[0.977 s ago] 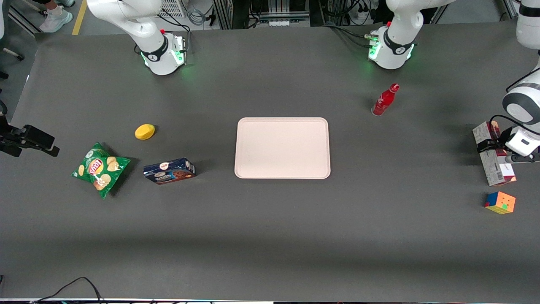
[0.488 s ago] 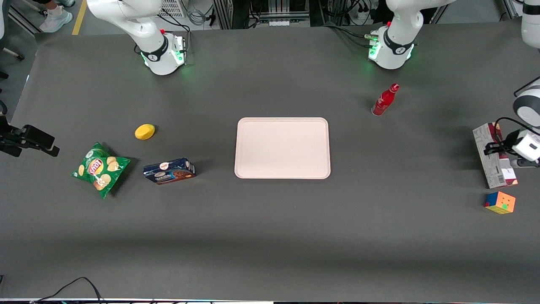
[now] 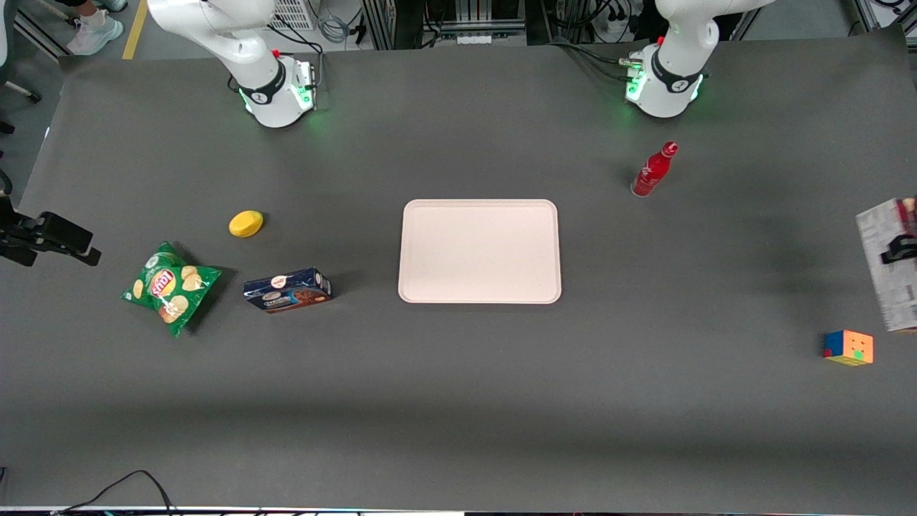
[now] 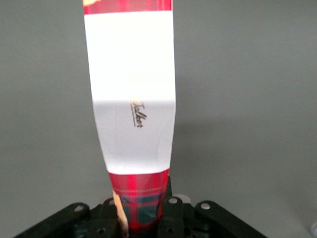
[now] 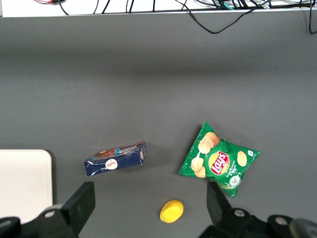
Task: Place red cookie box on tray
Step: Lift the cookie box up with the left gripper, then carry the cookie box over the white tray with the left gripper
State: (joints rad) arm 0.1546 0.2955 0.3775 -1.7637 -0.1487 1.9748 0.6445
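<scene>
The red cookie box (image 3: 890,265) hangs lifted above the table at the working arm's end, its grey-white printed side toward the front camera, partly cut off by the frame edge. My left gripper (image 3: 904,252) is shut on it, only a dark bit of finger showing there. In the left wrist view the box (image 4: 132,99) stretches away from the gripper (image 4: 140,213), its red plaid end clamped between the fingers (image 4: 174,213), the white label band above. The pale pinkish tray (image 3: 479,251) lies flat in the table's middle, well away toward the parked arm.
A multicoloured puzzle cube (image 3: 849,347) sits on the table nearer the front camera than the held box. A red bottle (image 3: 653,170) stands between tray and working arm's base. A blue cookie box (image 3: 287,289), chips bag (image 3: 170,287) and yellow lemon (image 3: 246,223) lie toward the parked arm's end.
The gripper has lifted the red cookie box off the table; box and arm rose and shifted outward, most of the arm now out of the front view.
</scene>
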